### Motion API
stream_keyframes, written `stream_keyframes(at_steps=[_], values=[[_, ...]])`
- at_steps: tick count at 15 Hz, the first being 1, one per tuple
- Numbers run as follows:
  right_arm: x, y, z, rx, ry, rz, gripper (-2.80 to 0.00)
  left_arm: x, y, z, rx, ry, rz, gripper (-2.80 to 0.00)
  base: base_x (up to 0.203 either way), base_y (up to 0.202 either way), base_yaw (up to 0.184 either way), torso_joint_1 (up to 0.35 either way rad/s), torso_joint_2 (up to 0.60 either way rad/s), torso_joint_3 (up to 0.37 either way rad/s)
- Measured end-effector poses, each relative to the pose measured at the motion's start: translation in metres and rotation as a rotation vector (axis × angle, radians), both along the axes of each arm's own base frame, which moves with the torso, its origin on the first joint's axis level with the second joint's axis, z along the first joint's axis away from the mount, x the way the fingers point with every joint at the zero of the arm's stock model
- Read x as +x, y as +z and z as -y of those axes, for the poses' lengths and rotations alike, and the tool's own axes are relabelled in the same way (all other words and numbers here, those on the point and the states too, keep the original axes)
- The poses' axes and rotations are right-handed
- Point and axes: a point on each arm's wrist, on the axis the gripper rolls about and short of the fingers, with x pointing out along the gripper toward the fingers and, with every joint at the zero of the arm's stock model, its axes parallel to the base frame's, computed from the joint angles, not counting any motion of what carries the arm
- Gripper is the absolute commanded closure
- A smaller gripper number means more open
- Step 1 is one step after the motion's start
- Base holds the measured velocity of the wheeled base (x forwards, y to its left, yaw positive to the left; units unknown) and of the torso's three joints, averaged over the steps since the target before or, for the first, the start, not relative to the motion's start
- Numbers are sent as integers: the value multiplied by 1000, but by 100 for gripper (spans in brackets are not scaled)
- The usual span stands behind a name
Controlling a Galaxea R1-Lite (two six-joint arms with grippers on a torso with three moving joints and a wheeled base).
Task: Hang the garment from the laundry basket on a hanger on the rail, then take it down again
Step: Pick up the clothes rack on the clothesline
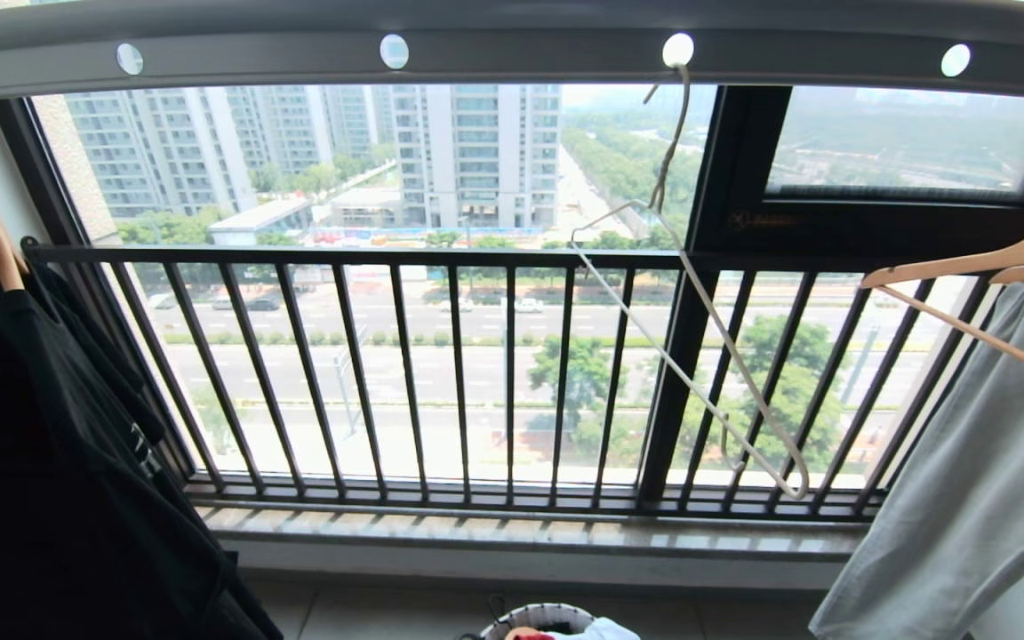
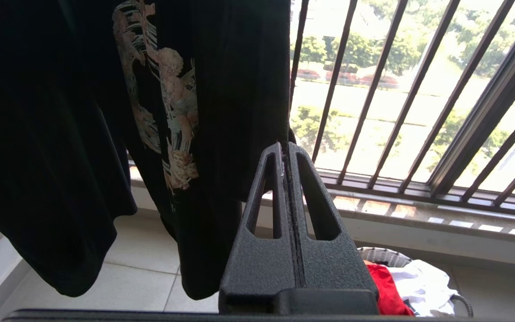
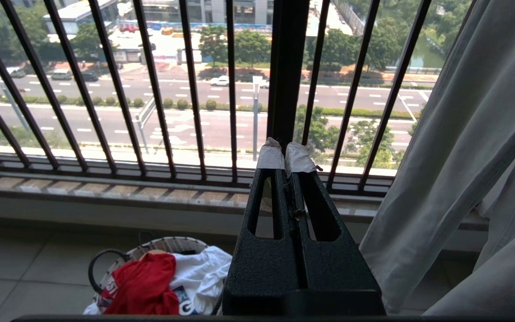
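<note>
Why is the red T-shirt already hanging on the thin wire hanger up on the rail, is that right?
Not quite. The thin wire hanger does hang on the rail, but it is bare, as the head view shows. The red T-shirt lies in the laundry basket on the floor, beside a white T-shirt, as the right wrist view shows.

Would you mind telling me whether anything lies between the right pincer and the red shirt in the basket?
Nothing visible does. The red shirt lies on top in the basket, beside a white shirt, uncovered. The shut right pincer sits above and to one side, only open air between them.
</note>
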Motion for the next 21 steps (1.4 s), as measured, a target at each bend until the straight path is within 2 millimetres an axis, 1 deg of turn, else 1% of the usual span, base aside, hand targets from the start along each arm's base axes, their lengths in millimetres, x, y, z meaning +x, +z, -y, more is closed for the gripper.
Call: stream_keyframes(at_steps=[17,18,20,21], values=[[0,0,0,9,-13,2,0,0,0,0,0,0,0,0,0,0,0,0,0,0],[-1,2,0,10,-13,6,0,0,0,0,0,0,0,0,0,0,0,0,0,0],[-6,22,0,19,-12,56,0,0,0,0,0,0,0,0,0,0,0,0,0,0],[-9,36,0,24,-12,74,0,0,0,0,0,0,0,0,0,0,0,0,0,0]])
